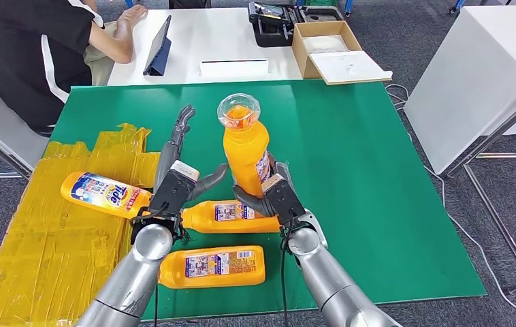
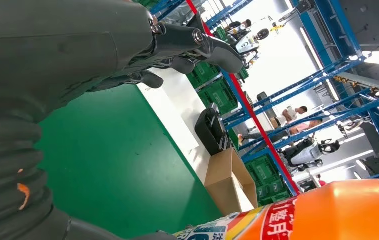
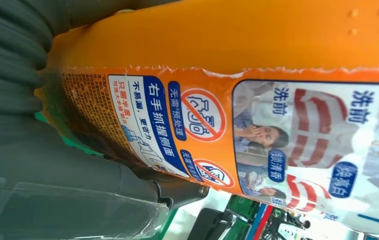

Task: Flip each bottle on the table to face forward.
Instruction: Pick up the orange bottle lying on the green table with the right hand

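right hand (image 1: 273,194) grips upright orange bottle (image 1: 245,146).

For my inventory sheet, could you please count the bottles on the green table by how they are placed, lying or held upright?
Lying bottles: 3 (Tide bottle, middle bottle, near bottle)
Upright bottle, held by the right hand: 1
Total: 4 bottles
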Tool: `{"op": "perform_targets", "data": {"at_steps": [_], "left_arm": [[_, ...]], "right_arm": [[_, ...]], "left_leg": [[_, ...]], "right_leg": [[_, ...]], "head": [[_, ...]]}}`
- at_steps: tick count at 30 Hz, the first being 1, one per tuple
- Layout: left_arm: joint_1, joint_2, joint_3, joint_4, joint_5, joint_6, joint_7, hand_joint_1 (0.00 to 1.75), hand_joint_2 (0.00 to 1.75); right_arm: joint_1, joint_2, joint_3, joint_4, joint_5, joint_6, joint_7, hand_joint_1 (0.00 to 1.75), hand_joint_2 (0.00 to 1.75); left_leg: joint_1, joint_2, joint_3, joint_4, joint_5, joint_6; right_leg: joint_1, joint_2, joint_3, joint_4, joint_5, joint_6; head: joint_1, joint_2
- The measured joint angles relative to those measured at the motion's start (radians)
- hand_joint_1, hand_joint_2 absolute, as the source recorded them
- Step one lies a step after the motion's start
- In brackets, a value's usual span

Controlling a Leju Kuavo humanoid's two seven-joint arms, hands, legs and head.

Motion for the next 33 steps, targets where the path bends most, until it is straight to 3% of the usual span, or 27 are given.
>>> {"op": "perform_targets", "data": {"at_steps": [5, 15, 21, 33], "left_arm": [[0.000, 0.000, 0.000, 0.002, 0.001, 0.000, -0.001, 0.00, 1.75], [-0.001, -0.001, -0.001, 0.007, 0.016, -0.001, -0.004, 0.00, 1.75], [-0.002, -0.001, -0.015, 0.007, 0.122, -0.093, 0.012, 0.00, 1.75], [-0.004, -0.001, -0.042, -0.016, 0.208, -0.161, 0.042, 0.00, 1.75]], "right_arm": [[-0.008, 0.000, 0.000, 0.014, -0.003, -0.016, 0.000, 1.75, 1.75], [-0.075, -0.001, -0.038, 0.041, -0.022, -0.134, 0.000, 1.75, 1.75], [-0.083, -0.002, -0.055, 0.052, -0.007, -0.151, -0.001, 1.75, 1.75], [-0.084, -0.003, -0.069, 0.058, 0.021, -0.170, -0.004, 1.75, 1.75]], "left_leg": [[0.000, 0.000, 0.000, 0.000, 0.000, 0.000], [0.000, 0.000, 0.000, 0.000, 0.000, 0.000], [0.000, 0.000, 0.000, 0.000, 0.000, 0.000], [0.000, 0.000, 0.000, 0.000, 0.000, 0.000]], "right_leg": [[0.000, 0.000, 0.000, 0.000, 0.000, 0.000], [0.000, 0.000, 0.000, 0.000, 0.000, 0.000], [0.000, 0.000, 0.000, 0.000, 0.000, 0.000], [0.000, 0.000, 0.000, 0.000, 0.000, 0.000]], "head": [[0.000, 0.000], [0.000, 0.000], [0.000, 0.000], [0.000, 0.000]]}}
